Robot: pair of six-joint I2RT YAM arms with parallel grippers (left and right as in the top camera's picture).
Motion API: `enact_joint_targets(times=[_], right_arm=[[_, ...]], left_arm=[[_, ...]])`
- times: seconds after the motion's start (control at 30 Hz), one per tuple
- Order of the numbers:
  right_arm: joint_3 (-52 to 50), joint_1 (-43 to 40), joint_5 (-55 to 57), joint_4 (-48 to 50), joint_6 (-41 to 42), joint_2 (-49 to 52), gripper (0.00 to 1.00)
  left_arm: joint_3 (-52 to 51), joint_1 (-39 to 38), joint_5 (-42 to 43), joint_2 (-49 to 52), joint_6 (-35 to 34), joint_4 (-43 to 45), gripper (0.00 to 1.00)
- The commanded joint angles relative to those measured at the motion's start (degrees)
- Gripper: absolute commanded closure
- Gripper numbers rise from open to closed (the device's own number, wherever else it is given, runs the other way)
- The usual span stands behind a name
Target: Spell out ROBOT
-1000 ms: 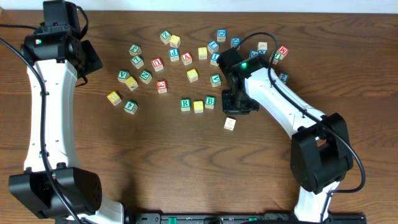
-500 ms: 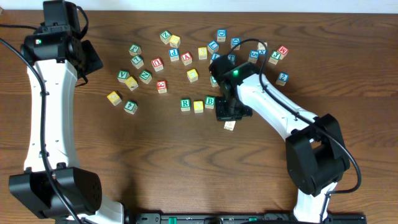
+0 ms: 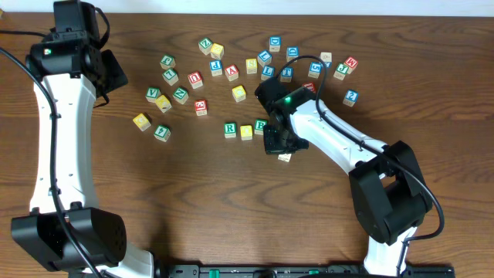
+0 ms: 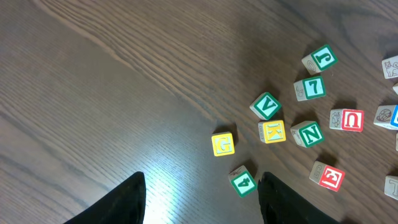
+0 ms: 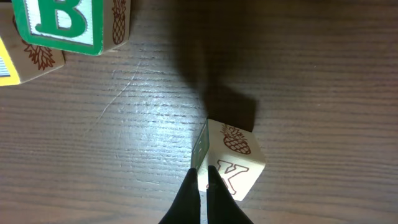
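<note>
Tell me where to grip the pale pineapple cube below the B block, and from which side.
Grip the pale cube across two opposite side faces, coming straight down from above. It sits alone, apart from the B block, so its sides look free. It is turned cornerwise to the shut right pincer, whose tips touch its edge, so open and twist the wrist to square up first.

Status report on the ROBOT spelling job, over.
Left hand open, empty. Right hand shut, tips against pale block. R block, yellow block, B block in row; pale block apart. Nothing between them.
</note>
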Motion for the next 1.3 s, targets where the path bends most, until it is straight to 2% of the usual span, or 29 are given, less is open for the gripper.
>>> enact_joint_targets(times=[0.0,0.37,0.83,1.27], right_arm=[[-0.37,0.35,1.66,0.02,0.87,-1.07,0.99],[-2.67,0.61,1.44,2.60,1.31,-1.07,0.99],[-2.75,3.45,1.44,4.94,1.27,1.49,0.99],[-1.14,3.43,1.44,5.42,1.27,-0.15,0.99]], left_arm=[[0.17,0.09,0.52,0.79,-0.09,-0.15,0.43],[0.17,0.09,0.52,0.79,-0.09,-0.15,0.43],[0.17,0.09,0.52,0.79,-0.09,-0.17,0.43],[0.17,0.09,0.52,0.79,-0.09,-0.15,0.43]])
